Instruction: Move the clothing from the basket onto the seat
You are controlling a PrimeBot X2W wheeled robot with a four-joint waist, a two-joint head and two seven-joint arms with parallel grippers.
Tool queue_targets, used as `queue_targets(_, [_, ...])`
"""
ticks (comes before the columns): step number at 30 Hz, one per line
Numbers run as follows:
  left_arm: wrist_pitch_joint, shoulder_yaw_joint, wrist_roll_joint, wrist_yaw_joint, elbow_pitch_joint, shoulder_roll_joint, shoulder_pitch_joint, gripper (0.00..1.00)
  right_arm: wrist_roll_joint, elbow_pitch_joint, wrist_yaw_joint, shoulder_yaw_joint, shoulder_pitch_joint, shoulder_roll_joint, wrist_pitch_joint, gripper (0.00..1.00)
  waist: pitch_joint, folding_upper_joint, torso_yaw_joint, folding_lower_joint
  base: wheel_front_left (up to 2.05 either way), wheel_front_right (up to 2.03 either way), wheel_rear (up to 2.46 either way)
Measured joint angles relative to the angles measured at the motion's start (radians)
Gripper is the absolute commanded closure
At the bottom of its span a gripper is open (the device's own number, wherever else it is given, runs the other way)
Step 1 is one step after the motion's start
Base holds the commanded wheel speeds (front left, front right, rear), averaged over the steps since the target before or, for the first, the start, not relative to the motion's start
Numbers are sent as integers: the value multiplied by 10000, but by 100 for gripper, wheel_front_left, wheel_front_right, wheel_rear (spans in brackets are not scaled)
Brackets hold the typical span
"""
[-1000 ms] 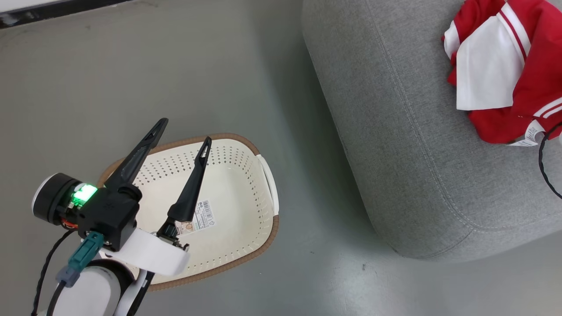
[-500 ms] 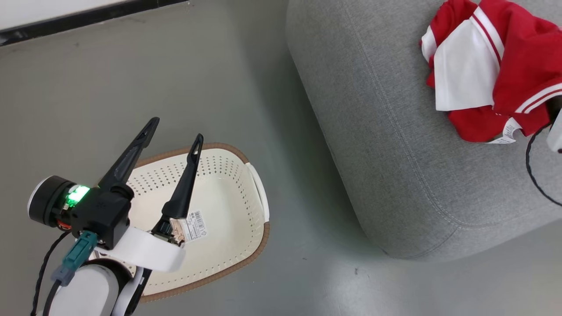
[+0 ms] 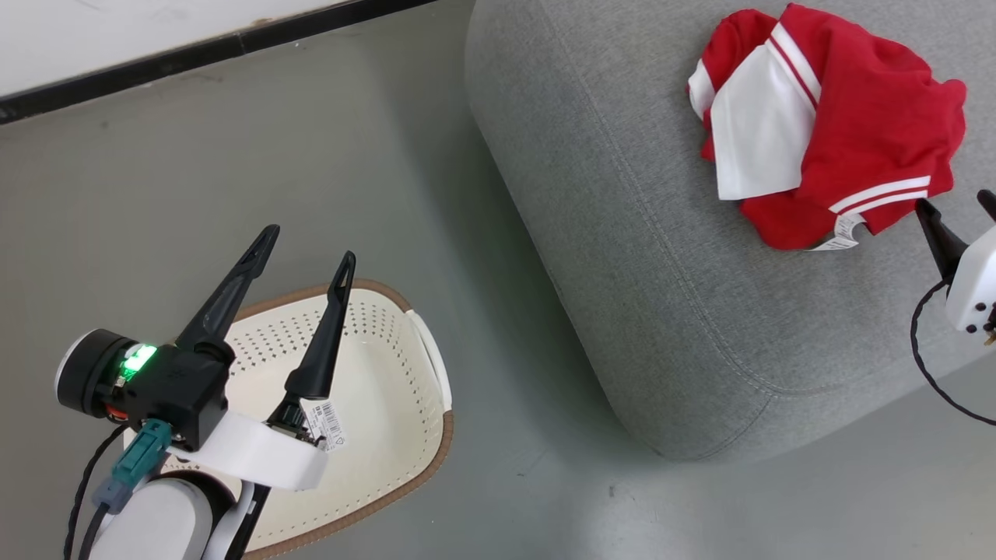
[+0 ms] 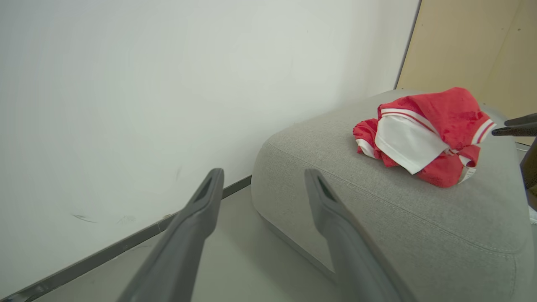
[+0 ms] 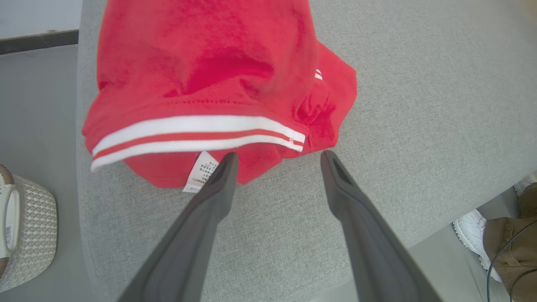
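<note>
1. Hovering above the basket (image 3: 389,334), the left gripper (image 3: 310,243) has its fingers spread wide and grips nothing.
2. The basket sits on the floor (image 3: 233,155), a label (image 3: 327,420) on its bottom.
3. The seat (image 3: 622,233) stands right of the basket, apart from it.
4. The clothing (image 3: 864,117) lies bunched on top of the seat.
5. The right gripper (image 3: 955,199) has its fingers wide apart and grips nothing, with its tips at the clothing's striped hem.
</note>
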Motion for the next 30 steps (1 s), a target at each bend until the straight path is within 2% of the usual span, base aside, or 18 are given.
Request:
queue_targets(11, [-303,188,-107,151,190,-58,202,0,1135,-1666,-2,997,617,-416,451,0,-480,0,-349,0,0,0,0])
queue_targets(21, [-541,418,-201,445,355,-222,629,0,1710,-3415,-2,1716,778,-748,504,0,-990,0,-267,0,0,0,0])
queue_targets(30, [-700,704,-301,790,489,-366,904,0,1745,-4395,-2,1816,730,-1035,-332,0,-1386,0,115,0,0,0,0])
